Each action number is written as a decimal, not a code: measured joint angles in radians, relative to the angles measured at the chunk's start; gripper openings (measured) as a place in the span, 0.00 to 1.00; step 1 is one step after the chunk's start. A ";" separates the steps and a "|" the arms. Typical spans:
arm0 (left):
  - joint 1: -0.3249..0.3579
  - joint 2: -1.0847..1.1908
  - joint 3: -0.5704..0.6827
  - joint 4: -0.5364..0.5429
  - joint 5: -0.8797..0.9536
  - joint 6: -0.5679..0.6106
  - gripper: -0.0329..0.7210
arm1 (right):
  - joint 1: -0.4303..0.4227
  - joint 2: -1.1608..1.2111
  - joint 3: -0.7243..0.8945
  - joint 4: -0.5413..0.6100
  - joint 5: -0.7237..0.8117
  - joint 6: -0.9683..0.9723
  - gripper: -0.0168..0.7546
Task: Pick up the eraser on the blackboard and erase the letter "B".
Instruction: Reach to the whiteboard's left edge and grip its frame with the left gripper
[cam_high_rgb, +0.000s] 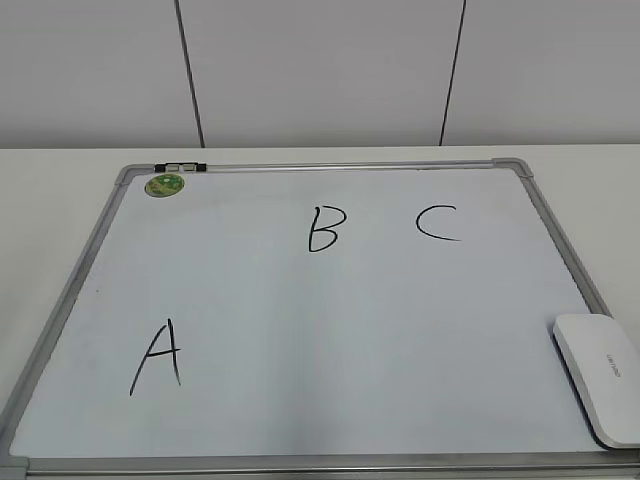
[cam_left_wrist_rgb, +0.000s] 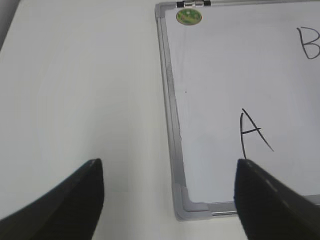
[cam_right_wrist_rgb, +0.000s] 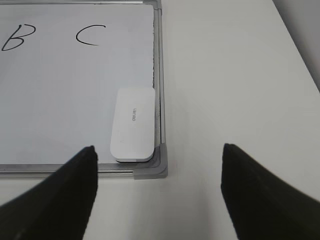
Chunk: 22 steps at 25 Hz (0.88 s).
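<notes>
The blackboard (cam_high_rgb: 300, 310) is a white board with a grey frame, lying flat on the table. The letter "B" (cam_high_rgb: 322, 229) is black, in its far middle; it also shows in the right wrist view (cam_right_wrist_rgb: 18, 38) and partly in the left wrist view (cam_left_wrist_rgb: 310, 44). The white eraser (cam_high_rgb: 600, 375) lies on the board's near right corner, also in the right wrist view (cam_right_wrist_rgb: 133, 125). My right gripper (cam_right_wrist_rgb: 159, 170) is open and empty, just short of that corner. My left gripper (cam_left_wrist_rgb: 169, 185) is open and empty over the board's near left corner. Neither gripper shows in the exterior view.
A black letter A (cam_high_rgb: 157, 357) is at the near left and a black C (cam_high_rgb: 438, 222) at the far right of the board. A round green sticker (cam_high_rgb: 164, 184) sits at the far left corner. A pale table (cam_left_wrist_rgb: 75, 90) surrounds the board.
</notes>
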 joint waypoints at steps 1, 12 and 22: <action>0.000 0.059 -0.016 -0.002 -0.010 0.000 0.83 | 0.000 0.000 0.000 0.000 0.000 0.000 0.79; 0.000 0.684 -0.318 -0.004 -0.026 0.025 0.83 | 0.000 0.000 0.000 0.000 0.000 0.000 0.79; 0.000 1.139 -0.557 -0.053 0.003 0.074 0.73 | 0.000 0.000 0.000 0.000 0.000 0.000 0.79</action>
